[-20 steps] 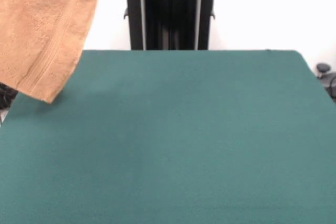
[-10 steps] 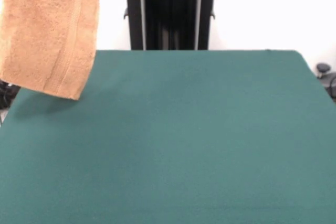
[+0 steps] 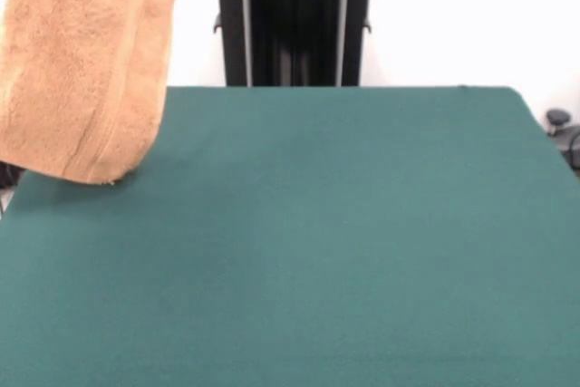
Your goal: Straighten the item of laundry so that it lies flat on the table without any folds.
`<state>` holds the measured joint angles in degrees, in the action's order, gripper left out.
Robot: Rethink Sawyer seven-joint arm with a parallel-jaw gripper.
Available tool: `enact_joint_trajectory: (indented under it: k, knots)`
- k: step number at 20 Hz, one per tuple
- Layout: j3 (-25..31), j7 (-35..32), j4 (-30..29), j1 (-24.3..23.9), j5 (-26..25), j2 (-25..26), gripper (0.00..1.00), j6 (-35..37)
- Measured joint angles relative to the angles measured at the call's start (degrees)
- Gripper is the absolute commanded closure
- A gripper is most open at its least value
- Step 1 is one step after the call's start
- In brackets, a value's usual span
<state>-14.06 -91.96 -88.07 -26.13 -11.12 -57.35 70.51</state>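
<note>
The item of laundry (image 3: 82, 61), an orange-tan terry towel with a woven band near its right edge, hangs in the air at the upper left of the front view. Its top runs out past the picture's upper edge, so whatever holds it is hidden. Its lower hem shows well lower in the picture than the far edge of the dark green table (image 3: 308, 242); whether it touches the cloth cannot be told. No gripper shows in this view.
The robot's black pedestal (image 3: 292, 20) stands behind the table's far edge at the top centre. A small dark object (image 3: 557, 120) sits off the table's far right corner.
The hanging towel has swung: its lower hem moved right, then dropped slightly lower and turned, so it now hangs more nearly straight down.
</note>
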Motion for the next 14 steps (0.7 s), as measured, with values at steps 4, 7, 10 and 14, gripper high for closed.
enact_joint_trajectory:
  k: [4, 7, 10, 14]
  knots:
    - [0.0, 0.0, -1.4, 0.0, -0.1, 0.0, 1.0, -2.1]
    - [0.0, 0.0, -2.1, 0.0, -0.3, 0.0, 1.0, -2.8]
    - [0.0, 0.0, -2.5, 0.0, -0.3, 0.0, 1.0, -3.2]
    - [0.0, 0.0, -3.3, 0.0, -0.4, 0.0, 1.0, -3.8]
